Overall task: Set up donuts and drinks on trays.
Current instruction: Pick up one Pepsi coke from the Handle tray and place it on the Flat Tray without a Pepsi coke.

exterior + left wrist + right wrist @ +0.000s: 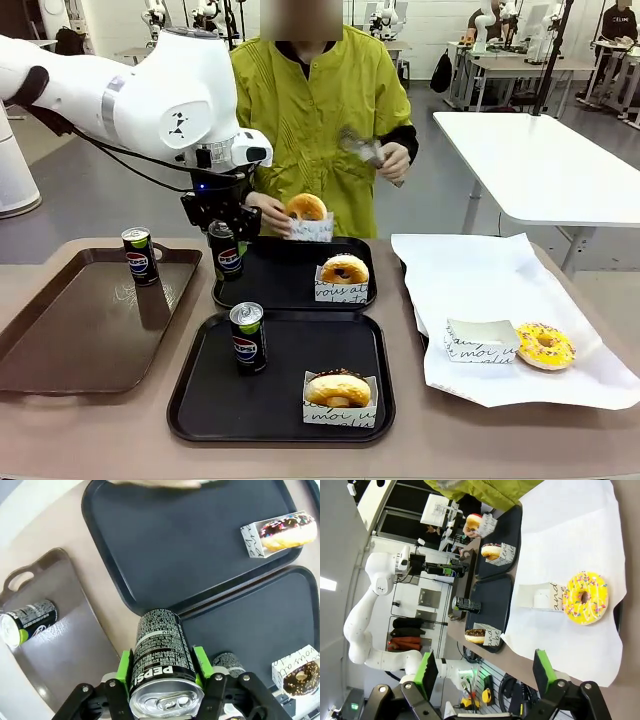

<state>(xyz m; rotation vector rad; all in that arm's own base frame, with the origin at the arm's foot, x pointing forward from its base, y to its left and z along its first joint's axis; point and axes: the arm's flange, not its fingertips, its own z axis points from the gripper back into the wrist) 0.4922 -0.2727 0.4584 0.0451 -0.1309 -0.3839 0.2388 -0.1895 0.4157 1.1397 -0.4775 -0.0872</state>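
My left gripper (pixel 226 248) is shut on a Pepsi can (pixel 161 652), held upright over the left edge of the far black tray (pixel 280 290). That tray holds a chocolate donut (pixel 344 270) in a paper tray. At its far rim the person's hand holds another donut (pixel 306 208) in a paper tray. On the near black tray (pixel 290 410) stand a second can (pixel 247 337) and a donut (pixel 338 389). My right gripper (pixel 485 672) is open off to the side of the white paper, with a yellow donut (pixel 583 597) beyond its fingers.
A glossy brown tray (pixel 70 340) at the left carries a third can (pixel 139 255). An empty paper tray (pixel 480 340) lies beside the yellow donut (pixel 545 345) on the white paper sheet (pixel 480 270). The person's other hand holds grey tongs (pixel 365 150).
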